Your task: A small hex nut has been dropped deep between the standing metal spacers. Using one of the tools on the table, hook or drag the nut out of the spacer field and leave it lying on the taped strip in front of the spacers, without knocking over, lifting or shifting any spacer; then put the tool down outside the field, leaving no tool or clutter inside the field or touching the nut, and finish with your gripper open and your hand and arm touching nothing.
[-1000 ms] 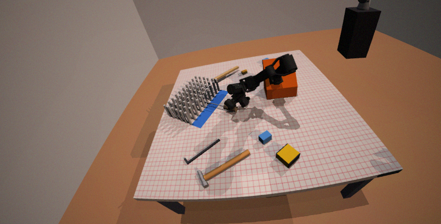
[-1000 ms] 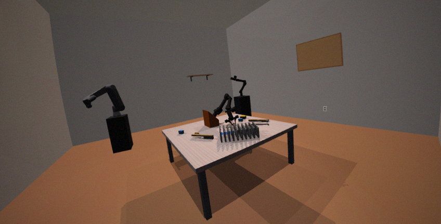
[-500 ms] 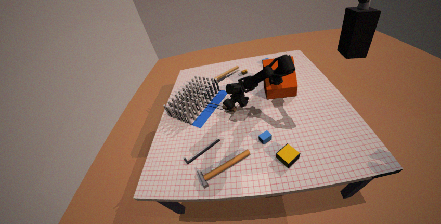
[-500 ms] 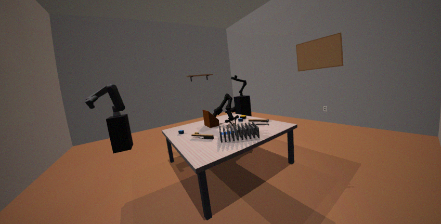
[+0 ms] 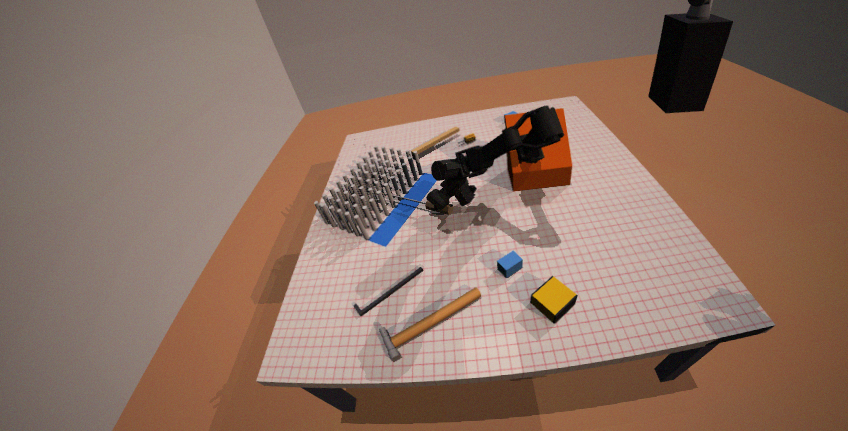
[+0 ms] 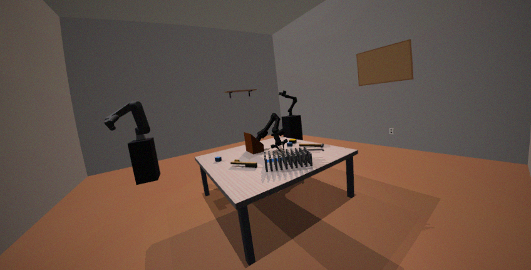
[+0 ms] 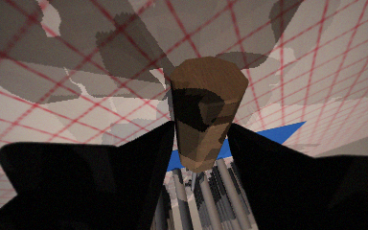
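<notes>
My gripper (image 5: 440, 206) (image 7: 200, 127) is shut on the brown wooden handle (image 7: 205, 144) of a tool, in front of the spacer field. The tool's thin dark shaft (image 5: 414, 203) runs across the blue taped strip (image 5: 389, 228) (image 7: 287, 132) toward the near edge of the standing metal spacers (image 5: 380, 185) (image 6: 288, 158) (image 7: 210, 203). Its far end is hidden among or behind the spacers; whether it touches any cannot be told. The spacers that show stand upright. The hex nut cannot be made out in any view.
A dark bent rod (image 5: 389, 291) and a hammer (image 5: 437, 317) lie on the near side. A blue block (image 5: 509, 263) and a yellow block (image 5: 554, 298) lie beside them. An orange block (image 5: 544, 177) stands under the arm. A wooden-handled tool (image 5: 437, 141) lies beyond the spacers, near a small yellow piece (image 5: 469, 137).
</notes>
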### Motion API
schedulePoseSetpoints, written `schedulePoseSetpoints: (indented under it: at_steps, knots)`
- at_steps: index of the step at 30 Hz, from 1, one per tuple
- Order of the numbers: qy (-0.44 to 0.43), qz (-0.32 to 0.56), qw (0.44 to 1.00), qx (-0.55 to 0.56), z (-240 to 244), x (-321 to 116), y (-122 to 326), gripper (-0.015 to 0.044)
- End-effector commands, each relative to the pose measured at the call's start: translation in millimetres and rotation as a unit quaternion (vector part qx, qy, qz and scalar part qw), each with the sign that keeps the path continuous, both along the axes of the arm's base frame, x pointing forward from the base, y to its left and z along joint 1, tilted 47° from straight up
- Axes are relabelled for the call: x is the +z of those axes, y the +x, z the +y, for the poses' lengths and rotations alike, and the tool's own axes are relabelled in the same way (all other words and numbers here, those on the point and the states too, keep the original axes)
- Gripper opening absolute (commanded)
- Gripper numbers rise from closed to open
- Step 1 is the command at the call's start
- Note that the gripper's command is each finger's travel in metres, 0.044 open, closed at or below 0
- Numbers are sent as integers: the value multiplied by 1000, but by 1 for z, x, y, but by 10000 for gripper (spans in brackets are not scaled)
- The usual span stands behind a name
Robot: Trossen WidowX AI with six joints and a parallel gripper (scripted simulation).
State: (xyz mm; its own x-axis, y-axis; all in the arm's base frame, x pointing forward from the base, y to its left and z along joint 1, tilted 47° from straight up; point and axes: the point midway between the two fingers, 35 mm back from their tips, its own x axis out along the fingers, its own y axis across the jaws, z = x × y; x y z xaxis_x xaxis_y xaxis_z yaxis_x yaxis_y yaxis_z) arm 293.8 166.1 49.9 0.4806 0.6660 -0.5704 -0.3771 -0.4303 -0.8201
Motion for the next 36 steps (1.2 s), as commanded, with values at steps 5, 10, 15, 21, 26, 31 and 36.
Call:
schedulePoseSetpoints:
  at_steps: [5,10,15,21,26,31,36]
  knots:
    - [1,-7,1000,-1,-2,1,8,0]
    - [1,-7,1000,-1,-2,1,10,0]
    - [1,-7,1000,-1,-3,0,13,0]
    - [1,-7,1000,-1,-3,-1,16,0]
    - [1,-7,1000,-1,-4,-2,19,0]
    - [1,-7,1000,-1,-5,-3,21,0]
    - [0,-7,1000,-1,-5,-4,24,0]
